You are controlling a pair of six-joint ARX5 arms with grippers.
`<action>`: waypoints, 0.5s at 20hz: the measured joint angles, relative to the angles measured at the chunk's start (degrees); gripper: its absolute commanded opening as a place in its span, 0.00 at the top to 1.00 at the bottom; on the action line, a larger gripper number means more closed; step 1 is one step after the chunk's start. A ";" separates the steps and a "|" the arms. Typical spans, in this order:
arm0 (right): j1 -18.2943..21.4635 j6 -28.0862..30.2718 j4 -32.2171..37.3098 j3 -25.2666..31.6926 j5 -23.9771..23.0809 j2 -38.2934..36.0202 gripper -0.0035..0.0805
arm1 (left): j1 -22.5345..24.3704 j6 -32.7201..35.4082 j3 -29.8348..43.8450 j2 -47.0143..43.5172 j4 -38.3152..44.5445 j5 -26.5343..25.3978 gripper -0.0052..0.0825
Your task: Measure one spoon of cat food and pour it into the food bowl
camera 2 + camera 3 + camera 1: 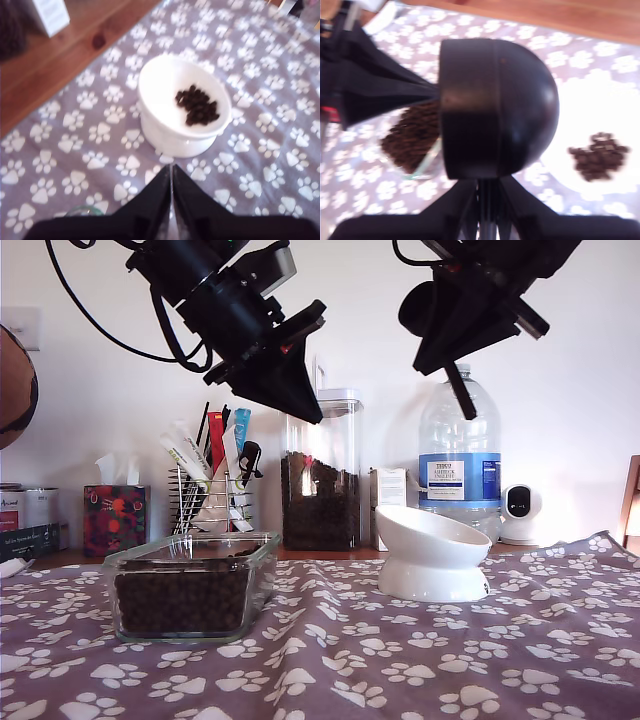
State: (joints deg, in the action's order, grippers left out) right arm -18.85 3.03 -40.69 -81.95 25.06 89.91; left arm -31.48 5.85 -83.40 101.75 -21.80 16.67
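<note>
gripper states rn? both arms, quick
First claw: shut, holding nothing.
Second claw: shut on the scoop by its handle, cup dome-side toward the camera.

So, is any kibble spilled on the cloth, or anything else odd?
Nothing stands out. The kibble sits in a small pile inside the white bowl, and no pellets show on the cloth around it. The glass dish stands upright.

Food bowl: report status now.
My first gripper shut, empty, high. My second gripper shut on spoon. Cat food in food bowl. Nothing blocking.
</note>
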 measured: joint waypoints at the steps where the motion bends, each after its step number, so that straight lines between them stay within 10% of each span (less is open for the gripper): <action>1: -0.50 -0.04 0.09 0.00 1.09 0.92 0.97 | 0.04 0.02 0.52 0.00 0.42 0.04 0.96; 10: -6.93 -5.55 6.05 0.00 6.62 11.56 0.97 | 7.26 -1.62 22.93 -14.88 8.17 -0.61 0.96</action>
State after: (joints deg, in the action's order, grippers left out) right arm -25.78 -2.52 -34.63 -81.95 31.68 101.47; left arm -24.23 4.23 -60.47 86.87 -13.63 16.05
